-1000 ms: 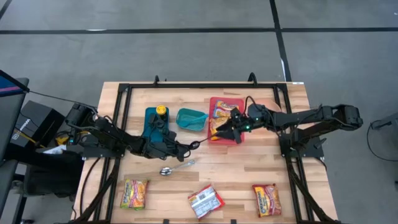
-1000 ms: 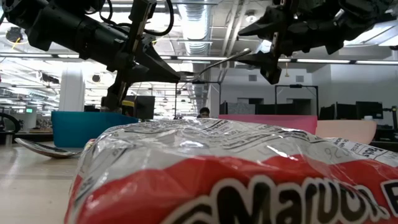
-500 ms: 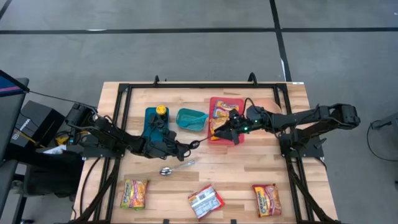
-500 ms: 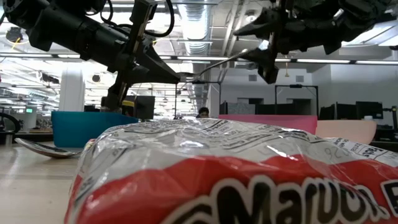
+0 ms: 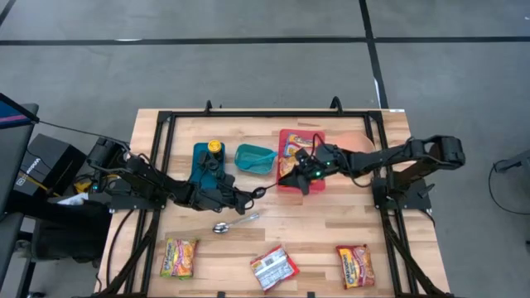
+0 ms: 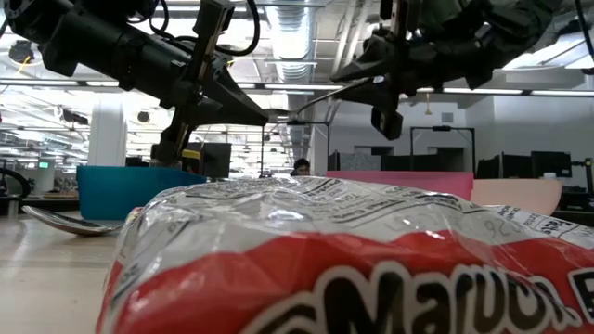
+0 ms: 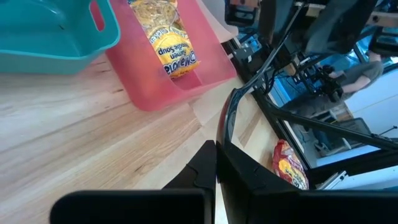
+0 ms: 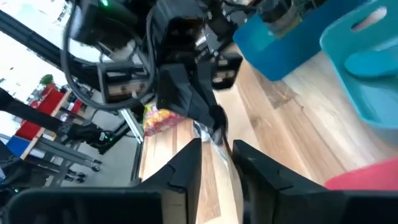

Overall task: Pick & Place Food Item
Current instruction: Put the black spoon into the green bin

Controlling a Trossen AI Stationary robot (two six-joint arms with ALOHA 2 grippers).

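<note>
My left gripper (image 5: 247,197) is shut on one end of a thin metal utensil (image 6: 320,96), held in the air over the table's middle. The utensil's free end (image 8: 210,132) reaches toward my right gripper (image 5: 286,176), whose fingers stand narrowly apart on either side of it; I cannot tell whether they touch it. Two noodle packets lie in the red tray (image 5: 313,184). Three more packets (image 5: 180,257) (image 5: 273,267) (image 5: 354,265) lie flat along the table's near edge. My left gripper pinches the utensil's end (image 7: 219,138) between its two fingers. The fingers come from the table's left, slanting slightly down, and lie along the utensil. The utensil is lifted clear of the table and sticks out past the fingertips, rising toward the right gripper.
A spoon (image 5: 234,222) lies on the wood in front of the left gripper. A teal bin (image 5: 255,157) and a blue bin with a yellow-capped bottle (image 5: 209,159) stand at the far middle. Black frame rails (image 5: 161,165) run along the table's edges.
My right gripper has moved toward the table's left and a little down, onto the utensil's free end, and the gap between its fingers has narrowed. The left gripper and the utensil have kept still.
</note>
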